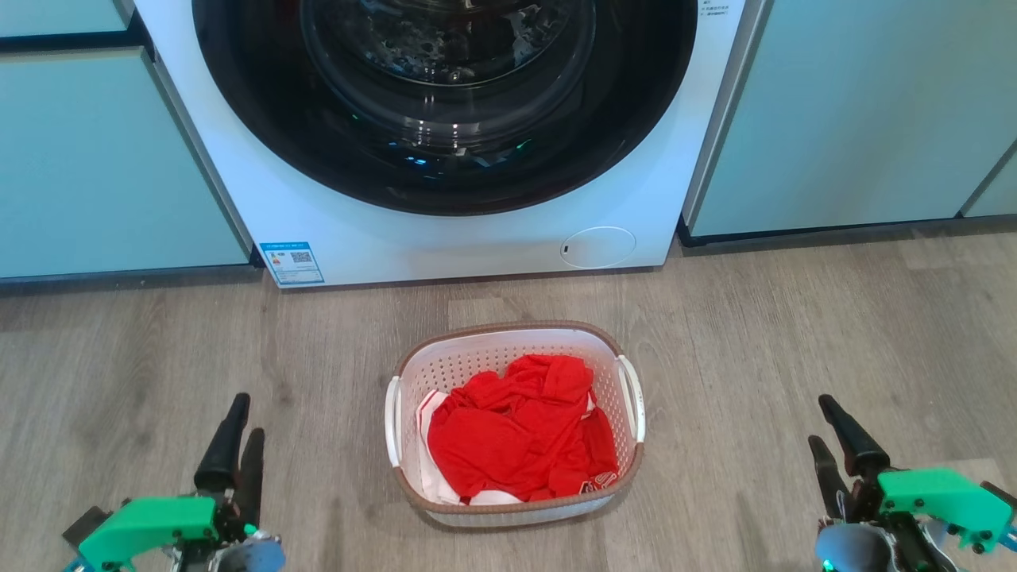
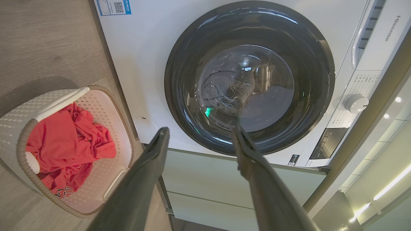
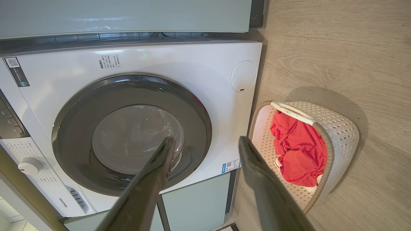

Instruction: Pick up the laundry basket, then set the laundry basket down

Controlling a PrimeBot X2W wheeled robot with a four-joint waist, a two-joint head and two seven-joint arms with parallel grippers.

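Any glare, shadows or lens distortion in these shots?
Head view: bright reflections on the round dark glass door of the white washing machine. Left wrist view: wide-angle bending bows the machine's edges; a bright light strip glares at lower right. Right wrist view: the small white perforated plastic basket throws a soft shadow on the grey wood-look floor.

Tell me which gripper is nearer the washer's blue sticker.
Left. The left gripper is almost straight in front of the sticker; the right gripper is to the right of the basket.
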